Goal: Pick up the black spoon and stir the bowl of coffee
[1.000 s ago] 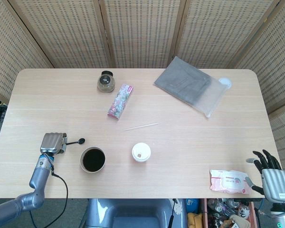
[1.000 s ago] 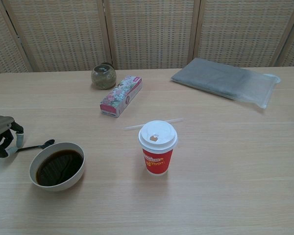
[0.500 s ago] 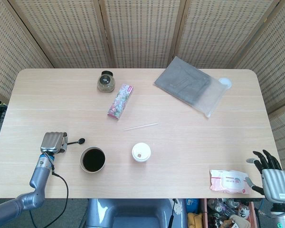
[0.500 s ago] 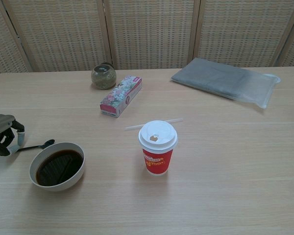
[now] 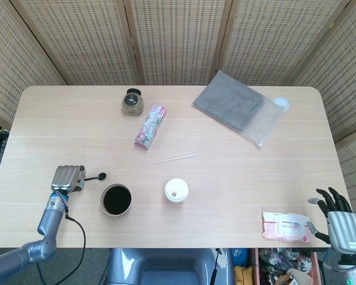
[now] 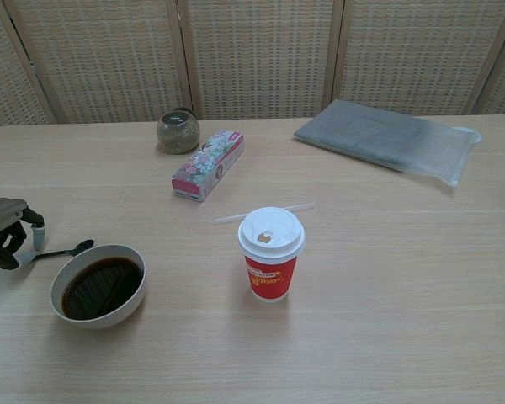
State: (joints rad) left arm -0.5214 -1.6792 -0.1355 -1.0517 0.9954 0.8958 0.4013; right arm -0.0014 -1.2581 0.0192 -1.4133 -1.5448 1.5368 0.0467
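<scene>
The black spoon lies flat on the table just left of the white bowl of dark coffee, bowl end toward the bowl. My left hand hovers palm down over the handle's outer end. Its fingers curve down on either side of the handle, with a gap of bare table showing between them. The spoon rests on the wood. My right hand hangs off the table's front right corner, fingers spread and holding nothing; the chest view does not show it.
A lidded red paper cup stands right of the bowl, a thin straw behind it. Further back lie a floral packet, a small jar and a grey bag. A wipes pack lies front right.
The left hand has shifted slightly right along the spoon handle, toward the bowl. The spoon, the bowl and the right hand have not moved.
</scene>
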